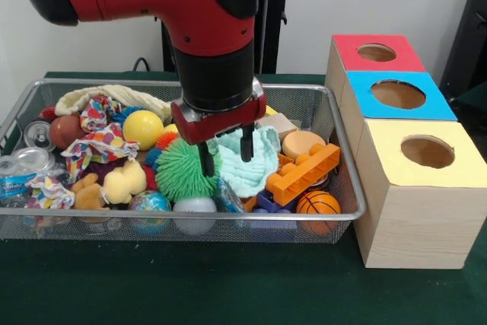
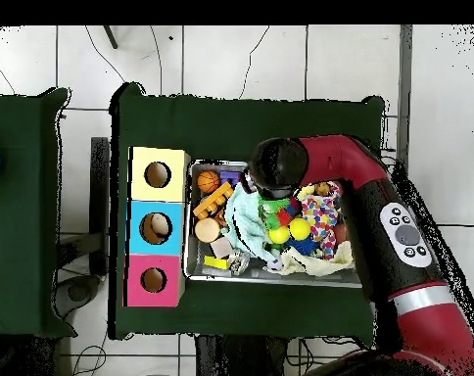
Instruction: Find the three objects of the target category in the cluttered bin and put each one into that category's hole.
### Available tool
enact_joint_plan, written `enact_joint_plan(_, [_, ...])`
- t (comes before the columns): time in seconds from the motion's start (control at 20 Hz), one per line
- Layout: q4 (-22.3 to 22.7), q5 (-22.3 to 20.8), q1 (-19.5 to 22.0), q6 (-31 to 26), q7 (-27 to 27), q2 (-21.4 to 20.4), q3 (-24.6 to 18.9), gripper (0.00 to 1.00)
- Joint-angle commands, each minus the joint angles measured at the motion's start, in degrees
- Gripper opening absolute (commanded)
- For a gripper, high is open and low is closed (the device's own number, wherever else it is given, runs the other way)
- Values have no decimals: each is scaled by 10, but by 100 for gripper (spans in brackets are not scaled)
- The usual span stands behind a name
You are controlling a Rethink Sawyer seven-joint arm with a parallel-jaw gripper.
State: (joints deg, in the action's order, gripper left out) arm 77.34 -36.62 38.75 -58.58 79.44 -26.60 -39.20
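The wire mesh bin [image 1: 346, 173] is full of toys and cloths. My gripper [image 1: 226, 154] is open and empty. It hangs low over the bin's middle, between a green spiky ball [image 1: 176, 170] and a pale green cloth [image 1: 255, 159]. A see-through water bottle with a blue-and-white label [image 1: 12, 182] lies at the bin's left end, far from the gripper. Other bottles are not clear to see. The hole in the blue panel [image 1: 398, 94] is in the wooden box right of the bin; it also shows in the overhead view [image 2: 156, 228]. In the overhead view the arm [image 2: 275, 179] hides the gripper.
The red-panel hole [image 1: 377, 52] and the yellow-panel hole [image 1: 427, 151] flank the blue one. A silver can [image 1: 36, 135] lies at the bin's left. An orange brick [image 1: 303, 173], a small basketball [image 1: 317, 203], a yellow ball [image 1: 143, 129] and a patterned cloth [image 1: 99, 142] crowd the bin.
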Motion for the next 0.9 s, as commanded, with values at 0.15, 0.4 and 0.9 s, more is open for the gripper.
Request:
enact_joint_plan(0.15, [0, 20, -10, -95, -103, -53, -1, 100])
enact_joint_plan(0.4, [-22, 7, -17, -69, -99, -22, 4, 100])
enact_joint_plan(0.9, [-47, -19, -13, 2, -109, 41, 7, 100])
